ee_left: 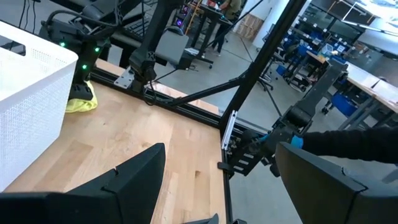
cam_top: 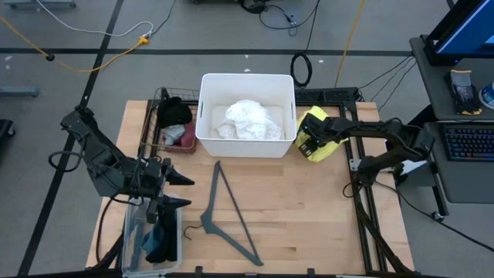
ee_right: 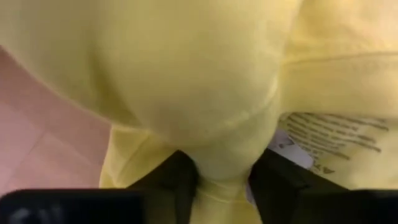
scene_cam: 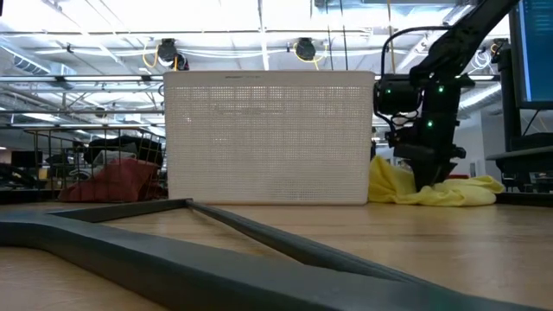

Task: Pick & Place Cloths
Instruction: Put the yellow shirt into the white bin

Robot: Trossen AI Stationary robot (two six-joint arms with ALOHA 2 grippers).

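Pinching a fold of the yellow cloth (ee_right: 205, 112) between its two dark fingers (ee_right: 177, 180), the right end effector (cam_top: 309, 144) sits directly on top of the garment, so nothing separates tool from target; the wrist view shows fabric bunched into the gap and a white care label just beside it. The cloth lies crumpled on the desk (cam_top: 309, 216) just right of the white perforated bin (cam_top: 247, 85), touching or nearly touching its wall. In the low view it spreads flat and wide under the arm, its longer run stretching away from the bin. That bin, already holding a lacy white cloth (cam_top: 248, 120), lies to the end effector's left, so the likely carry is a lift and a short sideways move. The left end effector (cam_top: 181, 190), fingers apart and empty, hovers well away over a clear container (cam_top: 130, 232) at the desk's front left corner.
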